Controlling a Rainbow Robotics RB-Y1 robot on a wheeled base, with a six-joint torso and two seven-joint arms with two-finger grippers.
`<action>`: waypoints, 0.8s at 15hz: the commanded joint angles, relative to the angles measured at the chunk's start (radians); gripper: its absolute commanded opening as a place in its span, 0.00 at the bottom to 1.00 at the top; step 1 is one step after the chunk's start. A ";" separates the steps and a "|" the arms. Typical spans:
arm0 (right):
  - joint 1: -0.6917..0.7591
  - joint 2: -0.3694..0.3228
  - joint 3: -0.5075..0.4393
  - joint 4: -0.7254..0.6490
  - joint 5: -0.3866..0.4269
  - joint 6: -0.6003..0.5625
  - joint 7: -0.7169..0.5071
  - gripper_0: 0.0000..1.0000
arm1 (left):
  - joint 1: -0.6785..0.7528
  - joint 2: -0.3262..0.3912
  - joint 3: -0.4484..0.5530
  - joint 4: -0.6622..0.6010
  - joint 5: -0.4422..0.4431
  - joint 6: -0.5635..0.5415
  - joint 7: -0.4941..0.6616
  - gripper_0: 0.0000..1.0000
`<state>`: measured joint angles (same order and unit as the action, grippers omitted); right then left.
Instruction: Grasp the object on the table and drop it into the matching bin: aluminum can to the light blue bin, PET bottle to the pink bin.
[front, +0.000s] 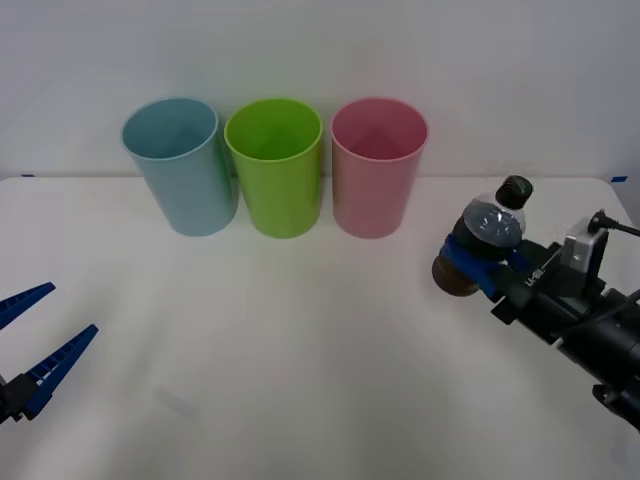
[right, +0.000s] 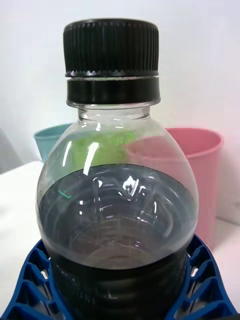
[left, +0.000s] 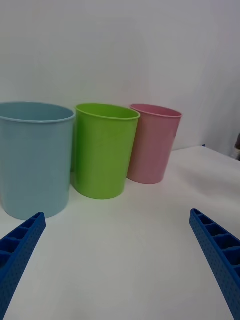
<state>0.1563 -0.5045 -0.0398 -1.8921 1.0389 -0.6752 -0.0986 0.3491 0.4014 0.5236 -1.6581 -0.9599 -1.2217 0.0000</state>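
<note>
Two blue ribbed fingers of the right gripper are clenched on the small clear plastic bottle of dark brown liquid with a black screw cap, one against each flank of its lower body, so the bottle sits squarely between the jaws with its rounded shoulder and cap standing proud above them. It looks lifted off the wide plain white tabletop, tipped slightly in the front view, though I cannot be sure its base is clear of the surface. Beyond the jaws, past the bottle's far side, stands the tall pink plastic cup-shaped bin, with the lime green bin of the same shape next along and the light blue one farthest off. My judgement is that the bottle is fairly heavy for its size, being mostly full, with liquid that will slosh; its thin wall should give a little under pressure, and the smooth plastic could slide. The ribbed lower body, where the grip now sits, seems the sound place to hold it, below the slick shoulder. The left gripper waits well apart with its fingers spread wide, nothing between them.
</note>
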 joint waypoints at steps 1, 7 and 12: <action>-0.009 -0.034 -0.023 -0.073 0.000 0.012 -0.105 0.00 | 0.000 0.000 0.000 0.000 0.000 0.000 0.000 1.00; -0.147 -0.115 -0.048 -0.093 0.000 0.042 -0.273 0.00 | 0.000 0.000 0.000 0.000 0.000 0.000 0.000 1.00; -0.322 -0.120 -0.025 0.047 0.041 0.042 -0.303 0.00 | 0.000 0.000 0.000 0.000 0.000 0.000 0.000 1.00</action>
<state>-0.1320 -0.6257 -0.0740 -1.8768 1.0746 -0.6335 -0.4015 0.3490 0.4014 0.5236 -1.6581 -0.9599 -1.2217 0.0000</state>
